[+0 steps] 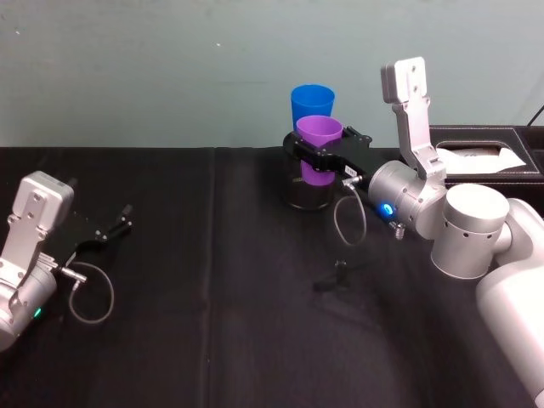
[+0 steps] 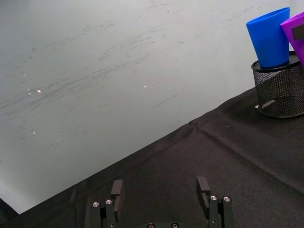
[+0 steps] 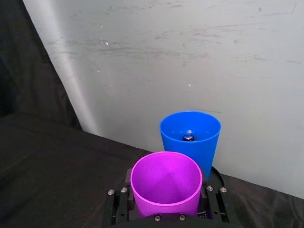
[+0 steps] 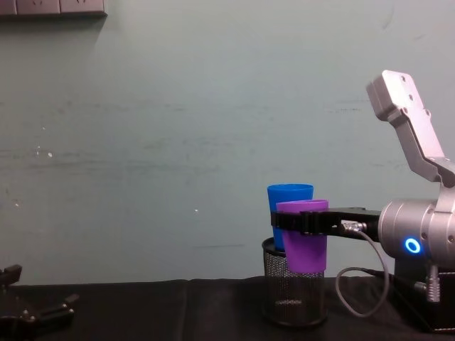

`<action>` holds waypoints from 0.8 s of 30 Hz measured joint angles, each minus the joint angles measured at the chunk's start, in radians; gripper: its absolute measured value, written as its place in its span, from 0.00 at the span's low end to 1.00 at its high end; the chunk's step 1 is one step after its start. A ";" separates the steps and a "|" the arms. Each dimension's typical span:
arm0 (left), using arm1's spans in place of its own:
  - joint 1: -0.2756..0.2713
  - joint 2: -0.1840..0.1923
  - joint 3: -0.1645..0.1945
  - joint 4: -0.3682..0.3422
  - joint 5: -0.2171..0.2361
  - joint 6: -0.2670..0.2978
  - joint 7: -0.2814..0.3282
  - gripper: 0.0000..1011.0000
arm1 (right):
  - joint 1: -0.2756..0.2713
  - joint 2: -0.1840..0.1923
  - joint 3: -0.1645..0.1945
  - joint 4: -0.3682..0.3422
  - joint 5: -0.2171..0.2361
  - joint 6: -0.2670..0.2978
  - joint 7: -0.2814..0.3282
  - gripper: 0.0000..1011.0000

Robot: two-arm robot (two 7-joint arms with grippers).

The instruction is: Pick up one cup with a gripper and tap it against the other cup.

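Observation:
My right gripper (image 1: 319,158) is shut on the purple cup (image 1: 320,132) and holds it upright in the air. In the chest view the right gripper (image 4: 302,222) clamps the purple cup (image 4: 306,238) across its upper half. The blue cup (image 1: 312,102) stands on a black mesh pen holder (image 1: 310,194), just behind the purple cup. From the right wrist, the purple cup (image 3: 166,183) overlaps the blue cup (image 3: 191,135); I cannot tell if they touch. At the table's left, my left gripper (image 1: 115,228) rests open and empty.
A black tissue box (image 1: 484,153) stands at the back right, behind my right arm. A small dark shadow (image 1: 336,274) lies on the black cloth mid-table. The pale wall runs close behind the pen holder (image 4: 295,295). Bare cloth separates the two arms.

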 joint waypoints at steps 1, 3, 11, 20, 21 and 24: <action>0.000 0.000 0.000 0.000 0.000 0.000 0.000 0.99 | 0.000 0.000 0.000 0.000 0.000 0.000 0.000 0.73; 0.000 0.000 0.000 0.000 0.000 0.000 0.000 0.99 | 0.000 0.000 0.000 0.000 0.000 0.000 0.000 0.73; 0.000 0.000 0.000 0.000 0.000 0.000 0.000 0.99 | 0.000 0.000 0.000 0.000 0.000 0.000 0.000 0.73; 0.000 0.000 0.000 0.000 0.000 0.000 0.000 0.99 | 0.000 0.000 0.000 0.000 0.000 0.000 0.000 0.73; 0.000 0.000 0.000 0.000 0.000 0.000 0.000 0.99 | 0.000 0.000 0.000 0.000 0.000 0.000 0.000 0.73; 0.000 0.000 0.000 0.000 0.000 0.000 0.000 0.99 | 0.000 0.000 0.000 0.000 0.000 0.000 0.000 0.73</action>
